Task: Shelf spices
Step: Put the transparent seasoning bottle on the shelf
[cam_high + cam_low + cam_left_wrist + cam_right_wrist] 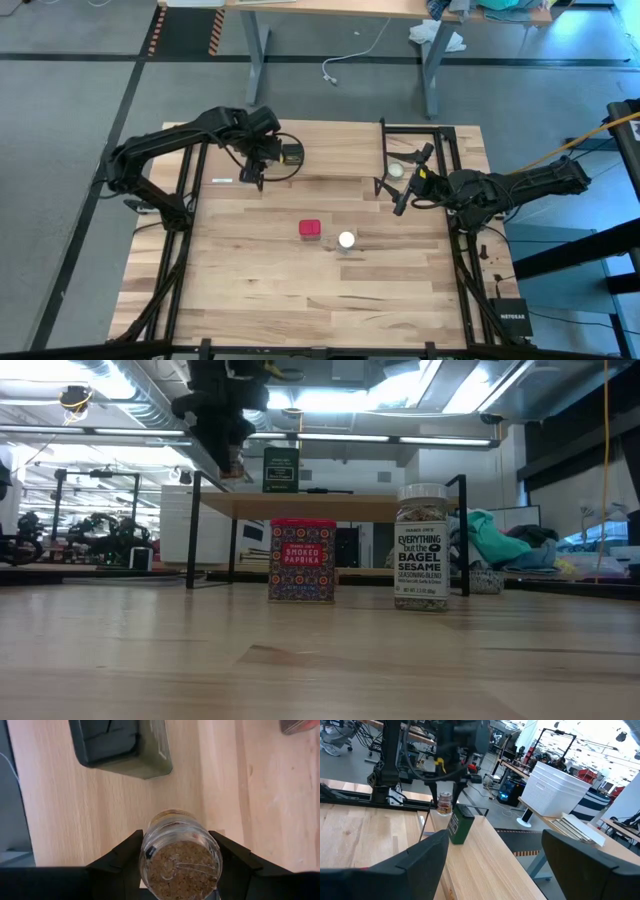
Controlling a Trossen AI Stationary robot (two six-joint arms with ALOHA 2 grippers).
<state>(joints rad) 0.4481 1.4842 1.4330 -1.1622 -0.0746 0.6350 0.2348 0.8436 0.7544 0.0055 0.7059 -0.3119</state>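
Above shelf (pixel 470 840): upright round jar (pixel 444 803) in left tool (pixel 446 795).

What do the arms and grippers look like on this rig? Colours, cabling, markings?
Both arms are dark, near-black jointed links. The left gripper has two broad matte-black fingers with angular, wedge-like tips; the right gripper has the same flat dark fingers. A yellow tag or label sits near the right wrist in the high view and on the left arm in the right wrist view, alongside black cables.
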